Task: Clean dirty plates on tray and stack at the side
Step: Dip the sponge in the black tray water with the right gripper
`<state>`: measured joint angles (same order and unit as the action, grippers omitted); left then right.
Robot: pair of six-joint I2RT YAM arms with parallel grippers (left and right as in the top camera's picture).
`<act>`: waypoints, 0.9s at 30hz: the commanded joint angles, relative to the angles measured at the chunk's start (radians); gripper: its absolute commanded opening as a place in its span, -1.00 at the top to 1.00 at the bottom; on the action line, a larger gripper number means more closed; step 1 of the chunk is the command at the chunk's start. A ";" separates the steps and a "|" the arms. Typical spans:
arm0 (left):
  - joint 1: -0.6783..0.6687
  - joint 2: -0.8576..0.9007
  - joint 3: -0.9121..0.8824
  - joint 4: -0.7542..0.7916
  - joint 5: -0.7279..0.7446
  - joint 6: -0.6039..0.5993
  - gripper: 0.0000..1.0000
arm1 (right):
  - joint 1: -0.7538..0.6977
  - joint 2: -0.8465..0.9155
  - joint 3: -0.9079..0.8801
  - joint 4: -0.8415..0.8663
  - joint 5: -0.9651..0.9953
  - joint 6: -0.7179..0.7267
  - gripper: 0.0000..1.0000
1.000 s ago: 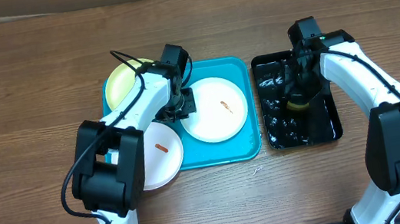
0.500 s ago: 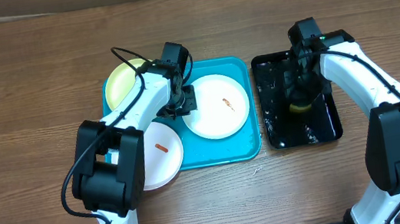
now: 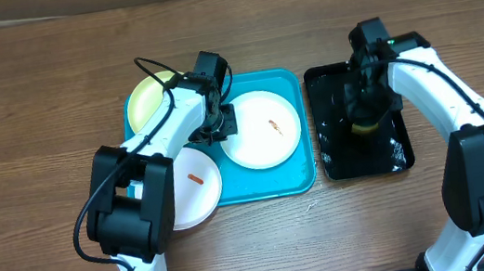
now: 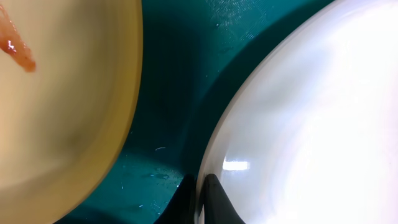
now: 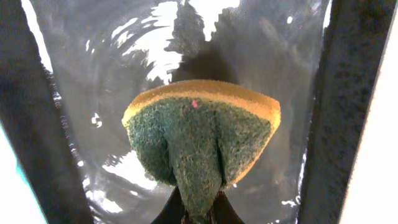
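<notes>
Furthest left of the left gripper (image 3: 223, 125), the yellow-green plate (image 3: 146, 102) sits in the far left corner of the turquoise tray (image 3: 297, 182), with an orange-brown smear on it and a strip of bare tray between its rim and the jaws. Nearer the arm's base, behind and to the left of those jaws, a second white plate (image 3: 203, 197) with a red-orange streak lies across the tray's near left corner, partly hidden under the arm. The left jaws are drawn in narrow right at the left rim of the white plate (image 3: 266, 142). From the wrist view the two tips look to be pinching that rim between them, though only the very tips show, so I would not swear to it. That plate spreads away to the right of the jaws and fills the right half of the tray, with a small brownish mark near its centre. Further right, apart from the blue tray, a glossy black tray (image 3: 402, 156) holds shining water. The right gripper (image 3: 363, 112) points down into it, jaws closed tight on a sponge (image 3: 362, 125). The sponge's green scouring face and yellow edge fan out just beyond the fingertips over the wet black floor. Everything sits on a brown wooden table (image 3: 30, 88).
</notes>
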<state>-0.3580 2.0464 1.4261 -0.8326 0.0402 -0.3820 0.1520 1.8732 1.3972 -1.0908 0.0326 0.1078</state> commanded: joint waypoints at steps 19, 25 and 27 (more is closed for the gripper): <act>0.004 0.013 -0.004 -0.004 -0.017 0.012 0.92 | 0.011 -0.016 0.102 -0.085 -0.008 0.015 0.92; 0.004 0.013 -0.004 0.001 -0.014 0.012 0.92 | 0.013 -0.016 0.101 -0.068 -0.035 0.015 0.93; 0.004 0.013 -0.004 0.003 -0.014 0.012 0.92 | 0.014 -0.016 0.102 -0.067 -0.039 0.016 0.93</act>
<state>-0.3580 2.0464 1.4265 -0.8322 0.0406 -0.3820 0.1589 1.8732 1.4773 -1.1629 0.0067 0.1123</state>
